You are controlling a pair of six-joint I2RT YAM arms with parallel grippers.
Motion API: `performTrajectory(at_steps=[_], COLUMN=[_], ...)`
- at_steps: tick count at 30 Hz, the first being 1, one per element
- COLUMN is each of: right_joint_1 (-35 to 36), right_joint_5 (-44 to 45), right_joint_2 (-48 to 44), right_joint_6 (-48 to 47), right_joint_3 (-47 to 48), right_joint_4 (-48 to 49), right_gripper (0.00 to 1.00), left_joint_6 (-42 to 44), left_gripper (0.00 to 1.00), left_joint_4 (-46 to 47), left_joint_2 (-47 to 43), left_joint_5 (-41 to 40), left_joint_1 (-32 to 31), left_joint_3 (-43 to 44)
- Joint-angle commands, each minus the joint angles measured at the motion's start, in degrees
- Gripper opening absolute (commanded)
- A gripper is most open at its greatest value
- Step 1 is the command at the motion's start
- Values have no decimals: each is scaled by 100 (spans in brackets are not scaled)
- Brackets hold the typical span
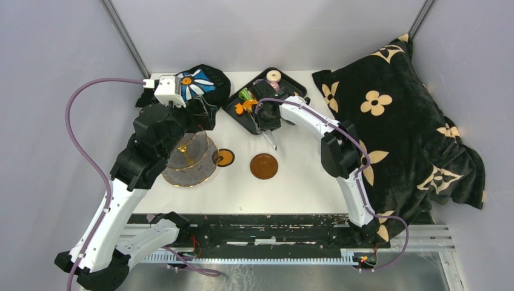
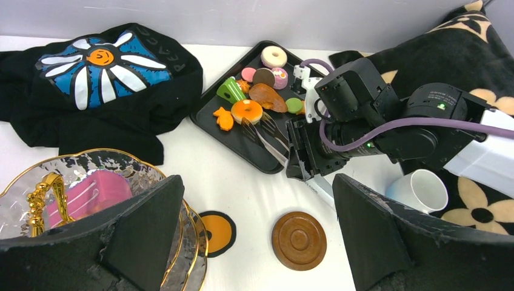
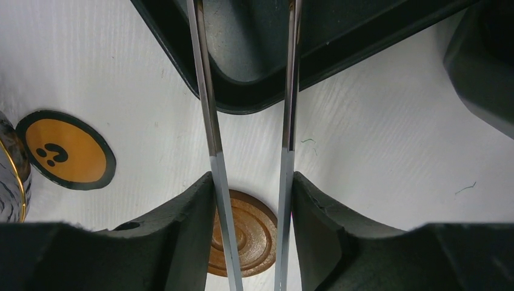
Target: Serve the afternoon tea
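- Our right gripper [image 3: 251, 203] clamps metal tongs [image 3: 210, 121], pointing at 12 o'clock over the tray [image 3: 248, 97].
- Our left gripper [image 2: 257, 200] is wide open, glass stand [image 2: 121, 160] at 8 o'clock.

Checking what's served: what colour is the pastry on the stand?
The pastry is pink; clearest in left wrist view.

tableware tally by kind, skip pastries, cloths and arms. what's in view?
glass stand: 1
black tray: 1
white mug: 1
brown saucer: 1
orange black-rimmed disc: 1
metal tongs: 1
Total: 6
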Motion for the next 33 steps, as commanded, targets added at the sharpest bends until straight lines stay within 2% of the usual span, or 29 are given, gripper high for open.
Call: performTrajectory(at_steps=[1,5,12,15,24,33], right_joint_1=[-22,-18,-18,-20,-22,-7], right_joint_5=[167,122,93,87,-126,-570], right_joint_2=[61,-70,-443,-575,-1402,-2850], right_joint_6=[90,92,104,92,-127,-686], right_joint_3=[310,158,-338,-494,-1309,-2218], right_joint_4=[378,497,708,738,850,664], right_gripper=[52,42,16,1,1,1], left_joint_6=[289,296,267,265,266,191], left_gripper=[99,99,99,99,99,99], left_joint_4=[276,267,260,263,186,-162], left_joint_2=[-18,-25,-51,-53,-19,257], left_joint_5=[-103,-115,-70,-60,-81,117], left_joint_1=[-14,-15,-14,-15,-15,-15], left_joint_3=[63,73,81,90,185,743])
